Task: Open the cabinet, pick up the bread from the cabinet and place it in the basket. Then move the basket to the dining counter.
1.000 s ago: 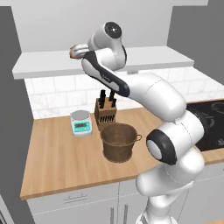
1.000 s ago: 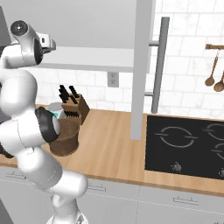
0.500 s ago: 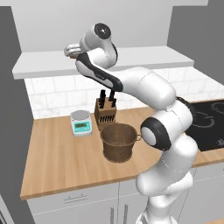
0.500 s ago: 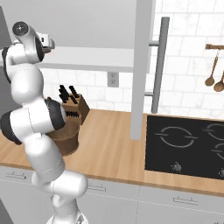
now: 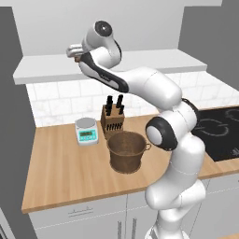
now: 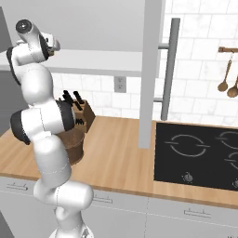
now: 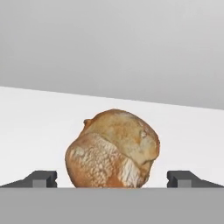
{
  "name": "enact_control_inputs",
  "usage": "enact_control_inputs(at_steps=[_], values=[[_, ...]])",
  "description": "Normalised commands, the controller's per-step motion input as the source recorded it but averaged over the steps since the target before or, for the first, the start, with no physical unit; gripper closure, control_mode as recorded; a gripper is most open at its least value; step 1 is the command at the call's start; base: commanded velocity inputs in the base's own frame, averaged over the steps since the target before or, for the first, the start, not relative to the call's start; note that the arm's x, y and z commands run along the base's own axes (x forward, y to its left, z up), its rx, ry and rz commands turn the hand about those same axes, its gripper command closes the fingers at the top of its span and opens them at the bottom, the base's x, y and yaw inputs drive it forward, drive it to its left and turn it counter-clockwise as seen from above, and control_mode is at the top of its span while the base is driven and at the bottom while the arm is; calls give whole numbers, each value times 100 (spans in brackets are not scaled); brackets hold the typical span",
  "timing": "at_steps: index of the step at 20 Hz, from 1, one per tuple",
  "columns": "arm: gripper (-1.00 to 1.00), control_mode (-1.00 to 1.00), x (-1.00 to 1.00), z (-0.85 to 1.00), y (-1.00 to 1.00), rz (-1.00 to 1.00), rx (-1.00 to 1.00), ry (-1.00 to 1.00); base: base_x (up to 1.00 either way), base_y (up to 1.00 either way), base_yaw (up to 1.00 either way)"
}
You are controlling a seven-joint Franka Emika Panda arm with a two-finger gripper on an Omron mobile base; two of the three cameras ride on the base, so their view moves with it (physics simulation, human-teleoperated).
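Standing on the wooden worktop from left to right in the left base view are a kitchen scale (image 5: 87, 130), a knife block (image 5: 113, 119) and the basket (image 5: 126, 151). Up on the cabinet (image 5: 56, 67) shelf, the gripper (image 7: 112, 178) spreads wide around the bread (image 7: 113, 149), fingertips (image 7: 42, 178) flanking the loaf without touching.

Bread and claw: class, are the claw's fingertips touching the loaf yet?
Apart. The hand view shows the bread sitting between the open claw's fingertips, with white shelf visible on each side of the loaf.
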Motion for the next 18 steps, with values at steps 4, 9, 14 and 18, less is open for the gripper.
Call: enact_control_inputs(at_steps=[4, 9, 14, 18], values=[[-100, -100, 24, -12, 3, -1, 0, 0, 0, 0, 0], [-100, -100, 23, -22, 1, 0, 0, 0, 0, 0, 0], [-100, -100, 35, -22, 1, 0, 0, 0, 0, 0, 0], [100, -100, 30, -24, 2, 0, 0, 0, 0, 0, 0]])
